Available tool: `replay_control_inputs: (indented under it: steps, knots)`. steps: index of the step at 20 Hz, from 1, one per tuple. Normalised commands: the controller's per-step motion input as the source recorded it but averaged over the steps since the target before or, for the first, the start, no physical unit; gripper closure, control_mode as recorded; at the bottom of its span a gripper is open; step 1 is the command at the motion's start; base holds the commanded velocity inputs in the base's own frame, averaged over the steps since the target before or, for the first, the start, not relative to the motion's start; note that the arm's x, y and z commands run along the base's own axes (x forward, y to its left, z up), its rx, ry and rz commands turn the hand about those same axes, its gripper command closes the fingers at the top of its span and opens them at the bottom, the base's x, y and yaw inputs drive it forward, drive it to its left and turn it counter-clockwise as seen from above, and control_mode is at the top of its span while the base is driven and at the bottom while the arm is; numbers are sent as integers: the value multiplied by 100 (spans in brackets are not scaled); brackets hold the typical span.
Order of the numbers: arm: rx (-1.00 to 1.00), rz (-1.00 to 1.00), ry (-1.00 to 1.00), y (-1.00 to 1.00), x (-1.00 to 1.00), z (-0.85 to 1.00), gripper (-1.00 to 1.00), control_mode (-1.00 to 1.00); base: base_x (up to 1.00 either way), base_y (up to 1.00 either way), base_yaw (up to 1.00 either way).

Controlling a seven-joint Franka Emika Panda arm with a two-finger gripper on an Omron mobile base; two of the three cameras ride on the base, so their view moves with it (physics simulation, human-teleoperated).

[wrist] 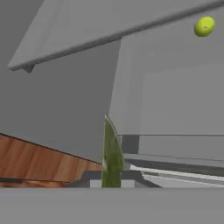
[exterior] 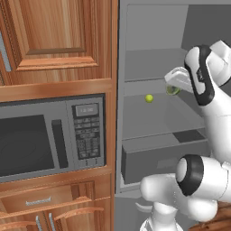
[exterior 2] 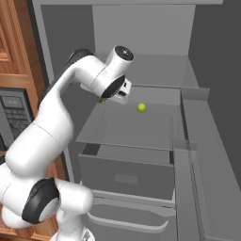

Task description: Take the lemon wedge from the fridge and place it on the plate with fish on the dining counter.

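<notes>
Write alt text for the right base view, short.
The white arm reaches into the open fridge, its gripper shut on the lemon wedge, a sliver of green just above a grey shelf. A small round yellow-green ball sits on that shelf to its right, above a grey drawer.

We record warm wood cabinetry (exterior: 54, 45) left of the pincer, with raised-panel doors above. Below those doors, lower than the pincer, a steel microwave (exterior: 49, 135) sits built into the woodwork, dark window on its left, keypad on its right. Under the microwave we note wood drawers with pale metal handles (exterior: 38, 201). Lighting is even and flat, with soft shadows.
</notes>
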Motion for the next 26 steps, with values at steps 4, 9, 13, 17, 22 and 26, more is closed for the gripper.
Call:
replay_control_inputs:
  steps: [4, 9, 13, 17, 22, 26]
  knots:
    - [-13, 0, 31, 68, -100, -93, 100, -100, 0, 0, 0]
    - [-36, -1, 32, 35, -100, -99, 100, -100, 0, 0, 0]
    - [-40, 0, -1, 7, -60, -56, 100, -100, 0, 0, 0]
    - [-18, -1, -12, -1, -8, -3, 100, -100, 0, 0, 0]
    - [-3, 0, -3, 0, 0, 0, 100, -100, 0, 0, 0]
    - [-23, 0, -39, 0, -22, 15, 100, -100, 0, 0, 0]
